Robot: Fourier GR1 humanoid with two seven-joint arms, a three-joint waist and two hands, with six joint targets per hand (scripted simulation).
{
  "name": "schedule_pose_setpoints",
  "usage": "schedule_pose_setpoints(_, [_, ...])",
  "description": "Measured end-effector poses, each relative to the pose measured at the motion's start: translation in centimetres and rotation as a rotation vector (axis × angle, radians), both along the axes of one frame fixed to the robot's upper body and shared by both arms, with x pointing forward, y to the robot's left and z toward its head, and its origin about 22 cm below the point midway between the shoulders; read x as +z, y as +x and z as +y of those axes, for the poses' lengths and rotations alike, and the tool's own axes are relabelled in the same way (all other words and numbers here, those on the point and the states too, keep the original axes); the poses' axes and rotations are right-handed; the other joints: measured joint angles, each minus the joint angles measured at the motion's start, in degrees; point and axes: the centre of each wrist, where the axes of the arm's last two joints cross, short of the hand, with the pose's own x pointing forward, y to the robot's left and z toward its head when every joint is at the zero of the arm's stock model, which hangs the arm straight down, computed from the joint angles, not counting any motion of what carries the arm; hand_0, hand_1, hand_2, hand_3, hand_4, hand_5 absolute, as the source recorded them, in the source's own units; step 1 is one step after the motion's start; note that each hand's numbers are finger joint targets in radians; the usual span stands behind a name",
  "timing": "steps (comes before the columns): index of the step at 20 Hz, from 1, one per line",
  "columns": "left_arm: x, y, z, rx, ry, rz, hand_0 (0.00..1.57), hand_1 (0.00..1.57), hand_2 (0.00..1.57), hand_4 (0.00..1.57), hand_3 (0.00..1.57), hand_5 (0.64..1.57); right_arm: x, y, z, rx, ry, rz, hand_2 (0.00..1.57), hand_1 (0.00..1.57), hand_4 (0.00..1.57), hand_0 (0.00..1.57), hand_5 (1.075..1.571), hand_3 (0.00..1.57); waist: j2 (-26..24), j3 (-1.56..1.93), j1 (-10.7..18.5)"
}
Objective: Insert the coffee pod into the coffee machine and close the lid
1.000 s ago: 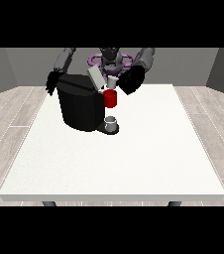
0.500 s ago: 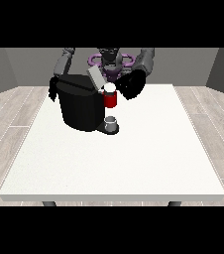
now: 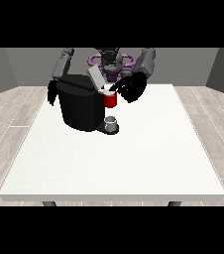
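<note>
Black fingers (image 3: 115, 90) on the hand at the view's right (image 3: 130, 88) reach in toward the top of the coffee machine (image 3: 82, 106), right at the red section (image 3: 110, 100) on its front. Honestly I cannot tell whether they're pinching something or just resting there, everything bunches together at that spot. Same goes for the coffee pod: I can't pick it out separately, so it's either under those fingers or already sitting in the slot below the lid (image 3: 95, 78).

That lid is a pale flap tilted up and back, so it's clearly open and the closing part isn't done yet. If the pod is in the hand, I'd line it up square over the opening and lower it straight, not at a slant, then let go only once it's seated. After that, come round behind the flap and push it down and forward.

The hand at the view's left (image 3: 51, 93) hangs beside the machine's far side, fingers pointing down, looks relaxed and holding nothing. Could be handy for steadying the body.

A small grey cup (image 3: 111, 122) sits on the drip tray, just below the red bit, all on the white worktop (image 3: 134, 158). Watch the wrist doesn't clip it.
</note>
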Motion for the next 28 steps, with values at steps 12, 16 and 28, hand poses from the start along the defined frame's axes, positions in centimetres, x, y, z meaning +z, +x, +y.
schedule_pose_setpoints(12, [0.3, 0.2, -1.0, -0.004, -0.040, -0.062, 0.00, 0.00, 0.00, 0.00, 0.00, 1.571, 0.8, 1.4, -0.5, -0.015, 0.001, 0.004, 0.00, 0.00, 0.29, 0.00, 1.571, 0.00, 1.0, -0.05, 0.1])
schedule_pose_setpoints(16, [-3.0, 0.1, -2.8, -0.106, -0.119, -0.045, 0.00, 0.00, 0.00, 0.00, 0.00, 1.571, -1.7, -0.1, -2.4, -0.069, 0.034, 0.061, 0.00, 0.00, 0.34, 0.00, 1.571, 0.00, -1.7, -0.01, 3.5])
schedule_pose_setpoints(28, [-21.0, -5.5, -4.3, -0.266, -0.505, 0.185, 0.00, 0.00, 0.00, 0.27, 0.00, 1.571, -9.6, -8.4, -7.1, -0.242, 0.088, 0.252, 0.00, 0.00, 0.21, 0.00, 1.571, 0.00, -17.2, -0.10, 15.5])
